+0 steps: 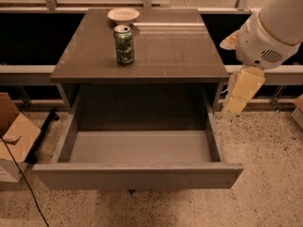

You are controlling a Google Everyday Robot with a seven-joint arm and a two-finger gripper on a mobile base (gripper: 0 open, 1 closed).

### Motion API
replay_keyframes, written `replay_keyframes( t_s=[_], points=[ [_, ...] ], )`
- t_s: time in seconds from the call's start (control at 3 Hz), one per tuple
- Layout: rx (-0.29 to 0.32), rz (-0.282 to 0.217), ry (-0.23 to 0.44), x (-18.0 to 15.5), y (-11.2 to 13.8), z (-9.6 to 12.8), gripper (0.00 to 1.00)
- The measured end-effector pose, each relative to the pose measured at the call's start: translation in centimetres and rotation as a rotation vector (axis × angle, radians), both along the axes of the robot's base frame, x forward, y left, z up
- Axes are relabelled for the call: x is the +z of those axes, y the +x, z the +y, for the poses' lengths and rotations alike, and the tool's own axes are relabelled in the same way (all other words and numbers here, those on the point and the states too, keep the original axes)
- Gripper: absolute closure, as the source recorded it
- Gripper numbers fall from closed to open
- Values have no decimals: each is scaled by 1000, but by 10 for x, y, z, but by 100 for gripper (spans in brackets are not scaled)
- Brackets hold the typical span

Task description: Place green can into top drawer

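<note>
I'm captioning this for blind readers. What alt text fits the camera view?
A green can stands upright on the cabinet top, in front of a white bowl; the top drawer below is pulled open. The gripper hangs right of the cabinet top, apart from the can.

One high front view, looking down, end effector (235,109) at right

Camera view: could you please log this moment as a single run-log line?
green can: upright on tabletop, near white bowl | top drawer: open, nothing inside | tool: right of drawer, away from can
</note>
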State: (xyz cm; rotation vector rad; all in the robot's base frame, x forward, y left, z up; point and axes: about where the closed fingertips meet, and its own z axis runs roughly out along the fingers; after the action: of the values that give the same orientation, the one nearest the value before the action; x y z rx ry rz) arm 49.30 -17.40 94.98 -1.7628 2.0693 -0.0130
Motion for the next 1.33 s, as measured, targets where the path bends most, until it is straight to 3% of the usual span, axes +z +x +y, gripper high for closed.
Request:
replay_keyframes(
  t_s=[1.0, 1.33],
  points=[
    [71, -10, 64, -28, 121, 31, 0],
    [71, -10, 64, -28, 121, 31, 0]
  ],
)
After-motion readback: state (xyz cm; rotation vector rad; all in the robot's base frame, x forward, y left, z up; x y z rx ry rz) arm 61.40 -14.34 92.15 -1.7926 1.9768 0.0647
